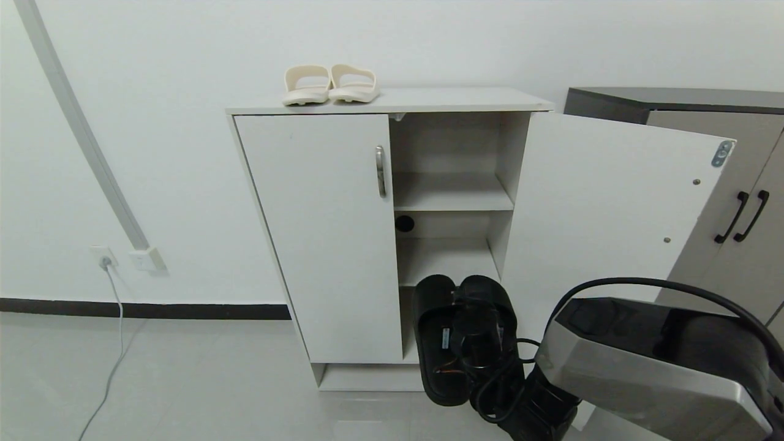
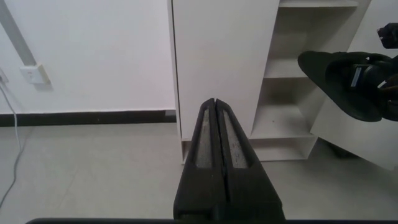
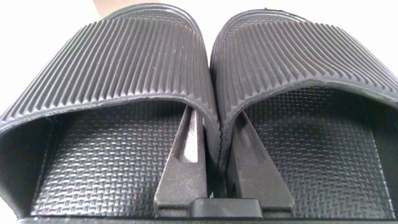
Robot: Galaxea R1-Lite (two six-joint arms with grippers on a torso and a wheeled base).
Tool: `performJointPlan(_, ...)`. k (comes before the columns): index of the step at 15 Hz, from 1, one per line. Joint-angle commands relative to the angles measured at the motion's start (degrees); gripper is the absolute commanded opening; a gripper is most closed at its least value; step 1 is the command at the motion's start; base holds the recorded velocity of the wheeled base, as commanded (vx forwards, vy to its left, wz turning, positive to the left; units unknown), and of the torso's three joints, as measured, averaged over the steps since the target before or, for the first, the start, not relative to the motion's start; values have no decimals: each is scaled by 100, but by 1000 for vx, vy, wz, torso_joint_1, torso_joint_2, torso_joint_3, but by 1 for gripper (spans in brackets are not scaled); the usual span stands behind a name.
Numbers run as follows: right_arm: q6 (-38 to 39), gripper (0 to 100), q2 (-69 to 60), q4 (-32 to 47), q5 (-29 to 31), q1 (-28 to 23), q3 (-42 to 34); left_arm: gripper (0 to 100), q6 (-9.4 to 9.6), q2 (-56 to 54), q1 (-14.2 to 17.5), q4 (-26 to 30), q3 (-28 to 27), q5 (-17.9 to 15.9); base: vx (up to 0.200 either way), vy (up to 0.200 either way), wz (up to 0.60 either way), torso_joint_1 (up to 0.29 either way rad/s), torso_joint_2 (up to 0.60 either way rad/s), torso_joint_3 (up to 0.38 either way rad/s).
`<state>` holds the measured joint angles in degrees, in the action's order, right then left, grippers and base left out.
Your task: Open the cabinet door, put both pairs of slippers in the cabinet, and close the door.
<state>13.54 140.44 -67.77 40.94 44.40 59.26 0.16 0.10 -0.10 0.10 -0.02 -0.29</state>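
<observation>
The black slippers (image 3: pixel 205 74) sit right against the right wrist camera, ribbed straps up. The right hand (image 3: pixel 216 121) is closed on them: its two fingers (image 3: pixel 183 162) reach into the footbeds, one in each, and pinch the inner side walls together. In the head view the pair hangs low in front of the cabinet (image 1: pixel 459 97), toes toward its open right half, before the lowest compartment. The left wrist view, taken from the side, shows the pair off the floor (image 2: pixel 93 168) and in front of the opening (resting on neither shelf).

The right door (image 1: pixel 612 208) stands swung wide. The left door (image 1: pixel 318 233) is shut, with its metal handle (image 1: pixel 380 171) at the inner edge. Behind the open door are an upper shelf (image 1: pixel 450 193) and a middle shelf (image 1: pixel 444 260). The cream slippers (image 1: pixel 331 86) rest side by side on the cabinet's top, toward its left end.

The left hand (image 2: pixel 214 106) hangs back from the cabinet, fingers pressed flat together, holding nothing. A grey cabinet (image 1: pixel 723 184) stands to the right of the white one, and a wall socket (image 1: pixel 103 256) sits low on the wall to the left.
</observation>
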Motion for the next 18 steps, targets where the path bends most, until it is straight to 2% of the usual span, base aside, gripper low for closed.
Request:
performJointPlan(1,-1,0,37,0,2,16,-28,0,2,8,1,-1,2,-6,0,0,0,2,2,-134)
performJointPlan(14,-62,0,98,229,20,25,-2,0,-7,8,1,-1,-6,3,0,0,0,4,3,-189)
performJointPlan(18,-291,0,98,-17,90,43,-28,0,-7,8,1,-1,-6,3,0,0,0,-1,2,-182)
